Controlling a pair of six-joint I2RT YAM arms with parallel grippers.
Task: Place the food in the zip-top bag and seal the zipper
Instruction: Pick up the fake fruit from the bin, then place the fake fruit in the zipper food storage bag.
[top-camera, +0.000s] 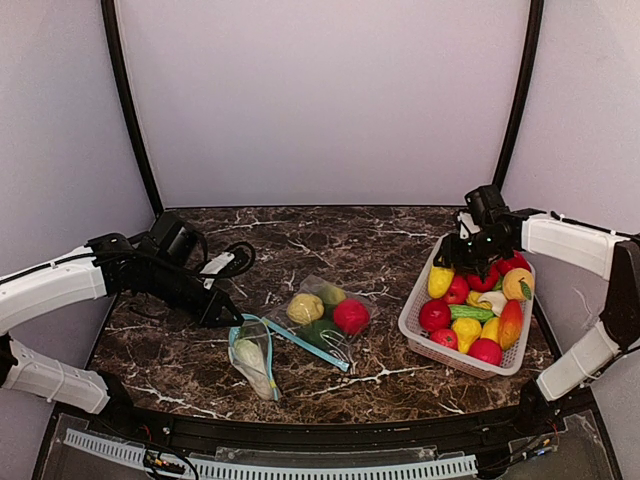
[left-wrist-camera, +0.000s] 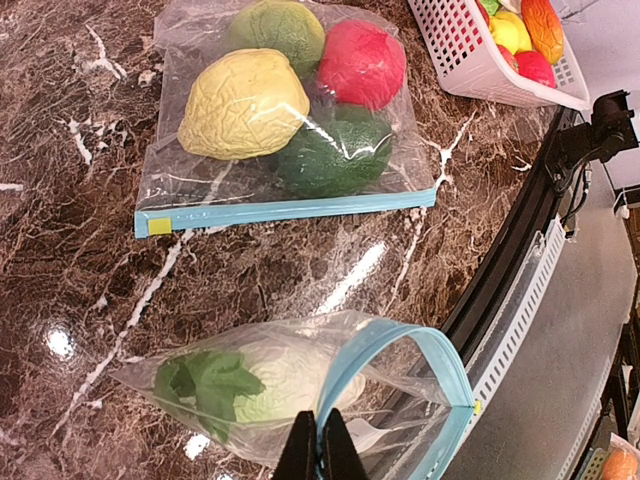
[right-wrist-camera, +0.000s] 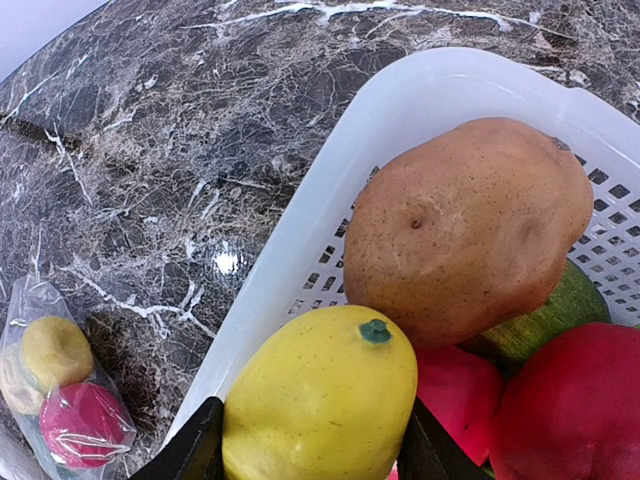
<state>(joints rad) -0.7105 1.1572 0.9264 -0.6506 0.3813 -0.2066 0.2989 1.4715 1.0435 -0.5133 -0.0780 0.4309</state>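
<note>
Food-fetching step: right pincer (right-wrist-camera: 310, 450) spread astride the yellow lemon (right-wrist-camera: 320, 400) in the basket (right-wrist-camera: 420, 100), left pincer (left-wrist-camera: 320, 450) pressed together on the rim of the open bag (left-wrist-camera: 300, 385) on the desk (left-wrist-camera: 300, 270); next, probably firm closure, lift, and carry to the bag's mouth.

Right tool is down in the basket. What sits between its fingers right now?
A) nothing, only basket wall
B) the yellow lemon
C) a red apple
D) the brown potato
B: the right wrist view shows the right tool with a finger on each side of the yellow lemon. The brown potato lies beyond it in the basket. A firm grip is not clear yet.
</note>
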